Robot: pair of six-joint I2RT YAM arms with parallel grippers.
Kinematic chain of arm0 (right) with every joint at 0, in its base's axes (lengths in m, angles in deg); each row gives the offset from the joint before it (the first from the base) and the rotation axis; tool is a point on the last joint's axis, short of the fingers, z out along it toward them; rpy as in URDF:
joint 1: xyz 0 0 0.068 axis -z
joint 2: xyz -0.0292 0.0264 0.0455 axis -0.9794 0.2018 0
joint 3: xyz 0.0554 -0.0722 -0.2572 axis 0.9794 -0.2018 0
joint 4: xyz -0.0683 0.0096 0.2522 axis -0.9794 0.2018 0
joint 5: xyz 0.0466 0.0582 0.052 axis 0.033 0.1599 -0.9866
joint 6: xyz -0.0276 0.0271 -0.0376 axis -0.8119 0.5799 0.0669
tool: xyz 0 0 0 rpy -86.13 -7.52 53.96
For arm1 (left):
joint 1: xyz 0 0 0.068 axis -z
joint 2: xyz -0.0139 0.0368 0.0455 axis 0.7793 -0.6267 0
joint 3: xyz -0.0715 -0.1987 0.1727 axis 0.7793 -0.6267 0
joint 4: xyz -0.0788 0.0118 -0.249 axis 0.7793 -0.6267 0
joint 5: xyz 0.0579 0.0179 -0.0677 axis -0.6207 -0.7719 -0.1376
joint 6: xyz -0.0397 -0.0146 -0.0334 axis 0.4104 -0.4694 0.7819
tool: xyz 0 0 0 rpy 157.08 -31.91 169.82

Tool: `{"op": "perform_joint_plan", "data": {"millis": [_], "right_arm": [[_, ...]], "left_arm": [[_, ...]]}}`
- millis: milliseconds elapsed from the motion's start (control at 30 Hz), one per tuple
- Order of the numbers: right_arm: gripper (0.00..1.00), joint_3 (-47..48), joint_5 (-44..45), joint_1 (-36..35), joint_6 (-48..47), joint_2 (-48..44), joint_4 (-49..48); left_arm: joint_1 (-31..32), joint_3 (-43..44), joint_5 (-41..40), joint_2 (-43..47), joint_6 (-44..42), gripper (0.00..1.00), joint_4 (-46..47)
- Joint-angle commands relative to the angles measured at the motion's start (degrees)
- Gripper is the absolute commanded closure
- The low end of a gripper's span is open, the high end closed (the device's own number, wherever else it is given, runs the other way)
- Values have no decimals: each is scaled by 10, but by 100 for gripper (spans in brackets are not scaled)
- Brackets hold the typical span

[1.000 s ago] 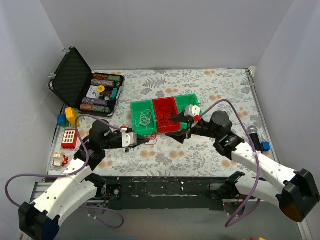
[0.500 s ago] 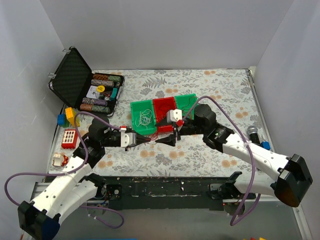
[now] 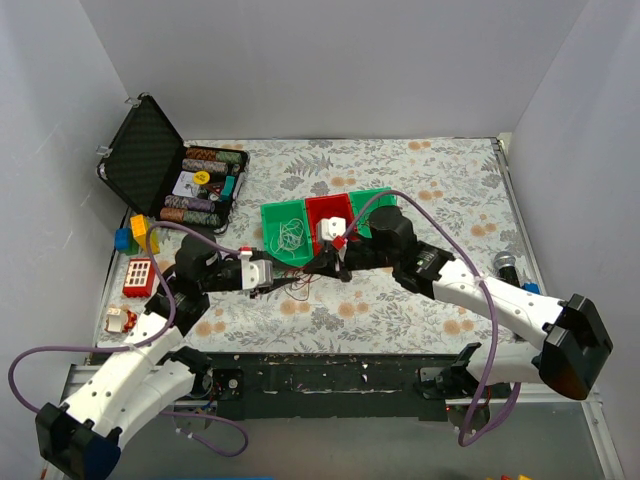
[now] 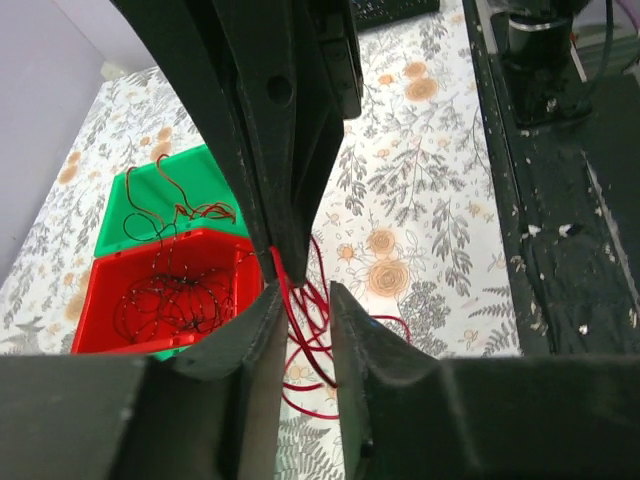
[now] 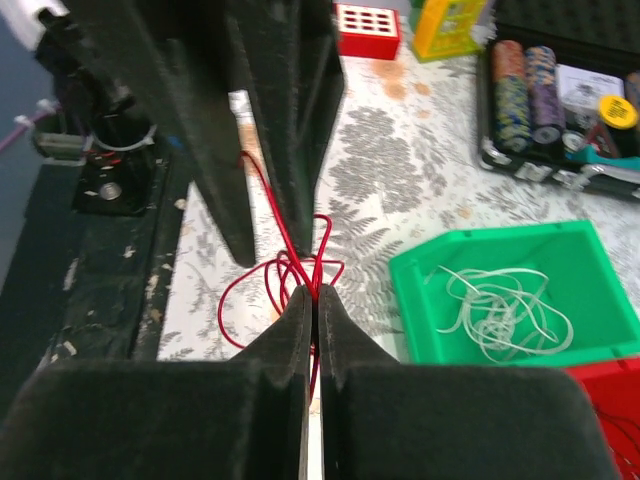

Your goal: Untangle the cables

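The cables are a loose bunch of thin red loops (image 3: 300, 287) held up between my grippers above the floral table just in front of the bins. My right gripper (image 5: 312, 292) is shut on several red strands (image 5: 285, 235) at its tips. My left gripper (image 4: 305, 300) faces it from the other side, jaws slightly apart, with red loops (image 4: 318, 345) running through the gap. In the top view the two grippers, left (image 3: 287, 280) and right (image 3: 318, 268), meet tip to tip at the bunch. Pale wires (image 5: 500, 310) lie in one green bin, dark wires (image 4: 165, 305) in the red bin.
Three bins stand in a row behind the cables: green (image 3: 270, 215), red (image 3: 325, 205), green (image 3: 372, 200). An open black case (image 3: 150, 150) with poker chips is at the back left. Toy blocks (image 3: 140, 275) lie at the left edge, a small microphone (image 3: 505, 265) at the right.
My right arm has swung left to the red bunch and shut on it. My left gripper, shut before, has parted its jaws a little.
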Motion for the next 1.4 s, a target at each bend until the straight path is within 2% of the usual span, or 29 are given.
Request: {"op": "perform_joint_plan", "data": {"millis": [0, 33, 100, 167, 367, 500, 767, 933, 1000, 1133, 1267, 1367], "right_arm": [[99, 13, 106, 4, 8, -22, -31], [99, 12, 127, 11, 5, -28, -28], [99, 12, 146, 37, 3, -35, -14], [99, 22, 155, 77, 7, -33, 12], [99, 14, 295, 183, 22, -12, -11], [99, 26, 368, 212, 30, 51, -27], [99, 39, 463, 250, 59, 139, -95], [99, 47, 444, 262, 86, 163, -94], [99, 47, 404, 264, 96, 167, -85], [99, 13, 317, 265, 127, 89, -154], [99, 63, 252, 265, 131, 49, -138], [99, 84, 244, 264, 135, 31, -135]], "left_arm": [[2, 30, -49, 10, 44, 72, 23], [1, 30, -80, 13, 66, 61, 40], [1, 29, -189, 16, 129, 19, 81], [1, 33, -246, 17, 157, 2, 106], [-12, 28, -343, 25, 249, 2, 147], [-18, 15, -389, 30, 312, 2, 157], [-19, 19, -372, 34, 292, 2, 126], [-19, 13, -372, 37, 282, 2, 130], [-19, 7, -371, 38, 285, 2, 134], [-19, 0, -362, 39, 284, 2, 135], [-19, -3, -347, 38, 279, 2, 139], [-19, -5, -340, 39, 279, 2, 142]]}}
